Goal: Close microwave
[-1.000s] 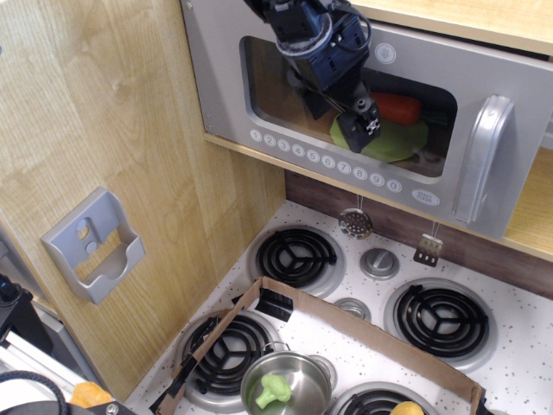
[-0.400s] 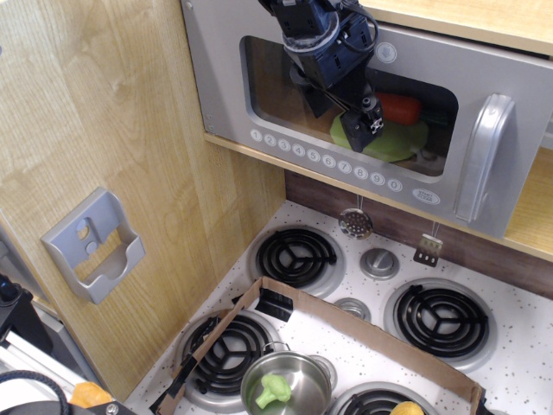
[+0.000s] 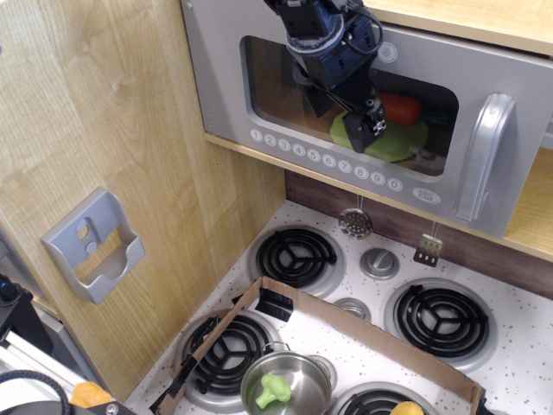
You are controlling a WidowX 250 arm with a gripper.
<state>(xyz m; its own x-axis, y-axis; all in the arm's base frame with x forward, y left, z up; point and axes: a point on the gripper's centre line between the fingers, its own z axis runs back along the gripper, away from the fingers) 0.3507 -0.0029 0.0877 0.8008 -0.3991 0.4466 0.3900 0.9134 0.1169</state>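
Note:
The microwave [image 3: 294, 95] has a wide grey door with a clear window, a row of white round number buttons [image 3: 327, 161] and a big silver loop handle [image 3: 478, 157] at its right. The door stands slightly swung out; bare wood shows to the right of the handle. Through the window I see a green plate and an orange-red item. My dark gripper [image 3: 363, 125] comes down from the top and hangs in front of the window, its fingers close together with nothing in them.
A small grey wall holder [image 3: 93, 245] hangs on the wooden side panel at left. Below is a white stovetop with black coil burners [image 3: 296, 257], a cardboard strip [image 3: 363, 324], a steel pot [image 3: 285, 385] with a green item, and hanging utensils [image 3: 355, 222].
My gripper has barely moved. The door looks the same.

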